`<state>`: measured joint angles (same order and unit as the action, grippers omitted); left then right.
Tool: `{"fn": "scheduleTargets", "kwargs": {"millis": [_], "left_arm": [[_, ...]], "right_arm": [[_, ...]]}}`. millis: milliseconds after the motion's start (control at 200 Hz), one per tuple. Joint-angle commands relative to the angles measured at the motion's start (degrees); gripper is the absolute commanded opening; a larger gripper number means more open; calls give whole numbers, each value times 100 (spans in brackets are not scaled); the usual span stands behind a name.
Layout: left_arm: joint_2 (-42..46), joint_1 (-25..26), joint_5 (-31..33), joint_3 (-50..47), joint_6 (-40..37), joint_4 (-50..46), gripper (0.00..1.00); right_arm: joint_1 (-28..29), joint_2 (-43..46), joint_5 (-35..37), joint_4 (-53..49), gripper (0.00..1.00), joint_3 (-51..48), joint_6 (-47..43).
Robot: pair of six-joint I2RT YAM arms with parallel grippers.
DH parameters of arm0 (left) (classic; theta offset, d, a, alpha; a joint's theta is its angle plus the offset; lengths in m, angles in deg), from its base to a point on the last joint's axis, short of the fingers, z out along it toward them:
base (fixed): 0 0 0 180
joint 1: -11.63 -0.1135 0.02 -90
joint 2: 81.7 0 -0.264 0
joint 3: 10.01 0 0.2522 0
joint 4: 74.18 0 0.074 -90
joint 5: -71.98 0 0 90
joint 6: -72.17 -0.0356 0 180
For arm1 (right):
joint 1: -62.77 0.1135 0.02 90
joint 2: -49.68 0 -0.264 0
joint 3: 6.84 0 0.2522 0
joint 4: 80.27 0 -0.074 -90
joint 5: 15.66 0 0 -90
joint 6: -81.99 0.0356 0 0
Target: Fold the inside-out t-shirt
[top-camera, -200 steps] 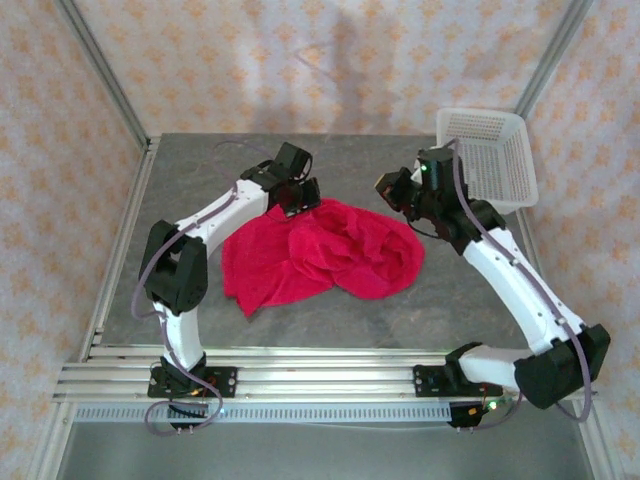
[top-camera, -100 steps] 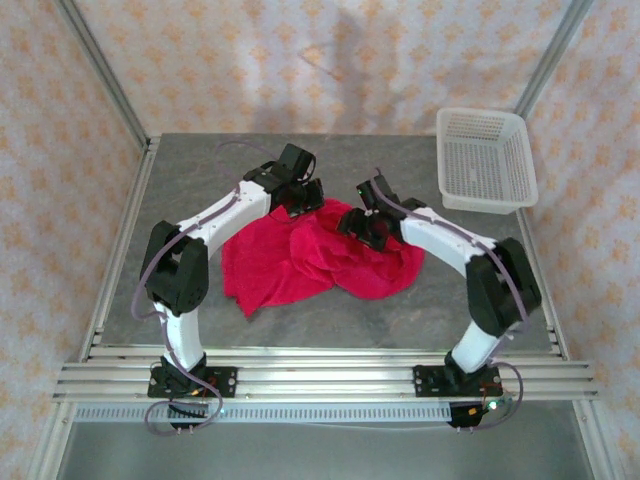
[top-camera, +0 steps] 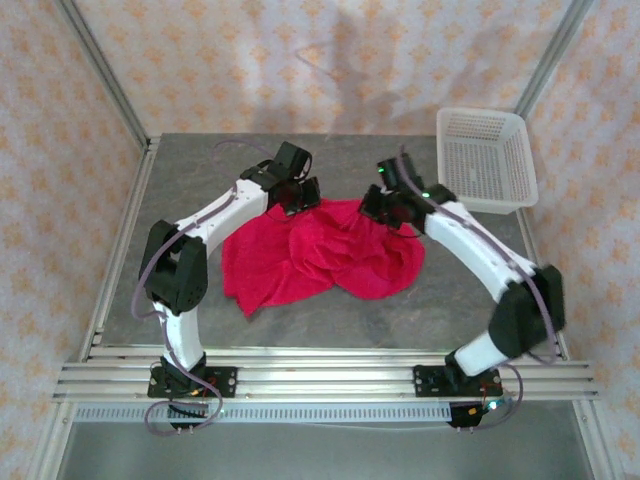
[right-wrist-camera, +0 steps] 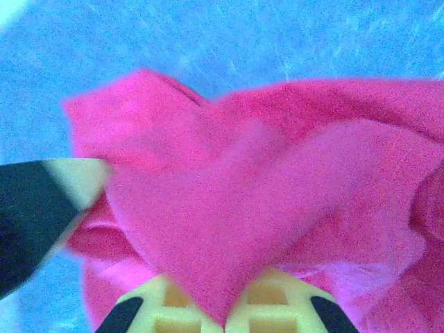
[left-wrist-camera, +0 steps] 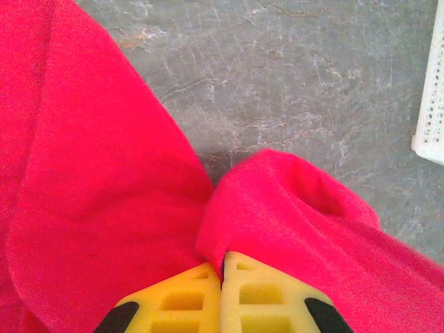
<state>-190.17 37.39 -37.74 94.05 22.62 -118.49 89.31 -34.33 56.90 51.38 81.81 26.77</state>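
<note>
Right fingers [right-wrist-camera: 250,305], swung back, seemingly clamp the inside-out t-shirt [top-camera: 320,255]; left fingers [left-wrist-camera: 234,281] clamp it too.

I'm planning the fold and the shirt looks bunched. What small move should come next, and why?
The left pincer and right pincer are each shut on the far edge of the crumpled t-shirt, so probably lift both and ease them apart to spread it.

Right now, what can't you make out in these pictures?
Top view: the crumpled bright red cloth t-shirt folds over itself, hiding sleeves and collar.
Left wrist view: the white perforated plastic basket is cut off by the right edge.
Right wrist view: blur smears the cloth's folds at the right end effector.
</note>
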Motion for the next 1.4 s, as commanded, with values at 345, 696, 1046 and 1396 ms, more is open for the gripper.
{"fn": "scheduleTargets", "kwargs": {"millis": [345, 696, 1046, 1396], "left_arm": [[-232, 115, -22, 318, -455, -241, 14], [247, 571, 307, -360, -839, -34, 58], [80, 557, 285, -691, -642, 73, 56], [81, 562, 310, -1000, -582, 163, 56]], "right_arm": [[-1089, -90, -1189, 444, 0, -273, 273], [-965, -1070, -463, 20, 32, -39, -298], [-374, -1522, -153, 79, 38, 97, -101], [-356, -2848, 472, -40, 46, 1205, -116]]}}
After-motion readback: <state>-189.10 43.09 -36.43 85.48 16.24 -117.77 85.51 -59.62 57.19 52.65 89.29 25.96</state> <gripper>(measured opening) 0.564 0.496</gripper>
